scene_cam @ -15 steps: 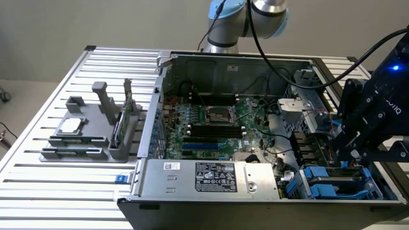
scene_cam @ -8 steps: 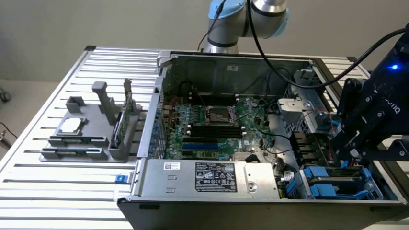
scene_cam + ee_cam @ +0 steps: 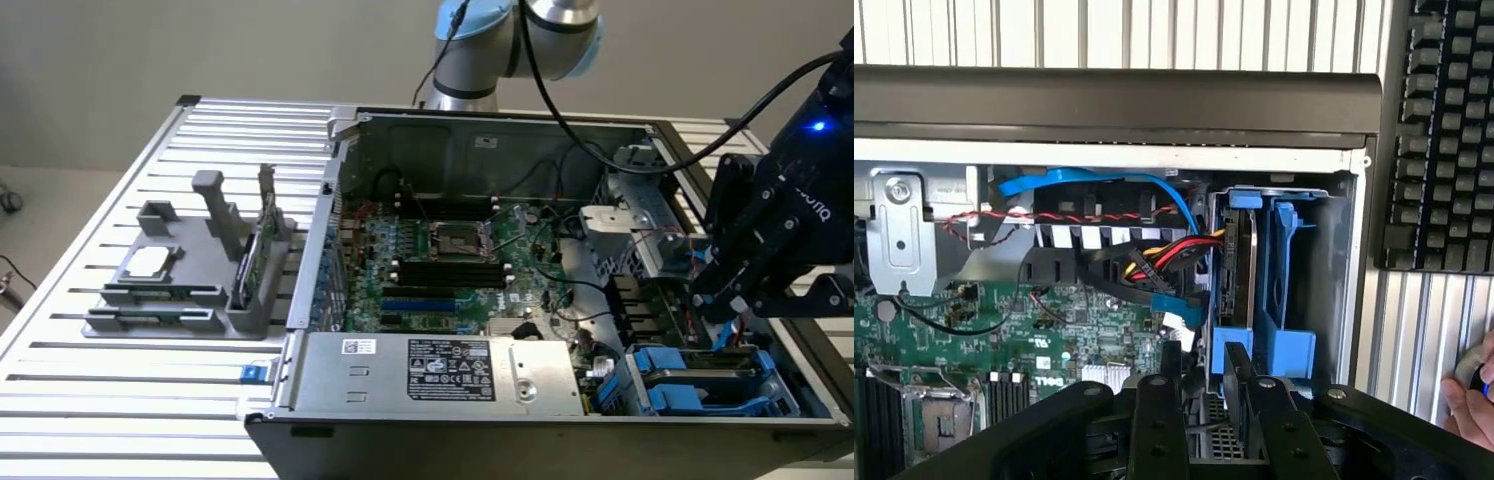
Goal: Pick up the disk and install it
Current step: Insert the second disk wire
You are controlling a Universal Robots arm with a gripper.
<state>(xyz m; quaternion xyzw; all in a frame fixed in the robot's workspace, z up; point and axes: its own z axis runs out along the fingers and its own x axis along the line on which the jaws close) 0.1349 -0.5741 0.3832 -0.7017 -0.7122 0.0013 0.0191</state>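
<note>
Lighting, exterior view: we record even, diffuse room light, moderately bright; the ribbed white metal table (image 3: pixel 80 330) reads pale and slightly washed. Shadows: soft, deepest inside the open black-and-silver computer case (image 3: pixel 561 415). A small blue indicator light (image 3: pixel 817 127) glows on the dark arm-mounted housing. Wrist view: we note brighter light on the slats, dim case interior, black gripper fingers (image 3: pixel 1157 420) soft and out of focus.

Slatted metal table (image 3: pixel 147 390), open computer case (image 3: pixel 400 400) set centrally, grey parts holder (image 3: pixel 187 300) placed at the exterior view's left, keyboard (image 3: pixel 1444 140) laid beside case.
</note>
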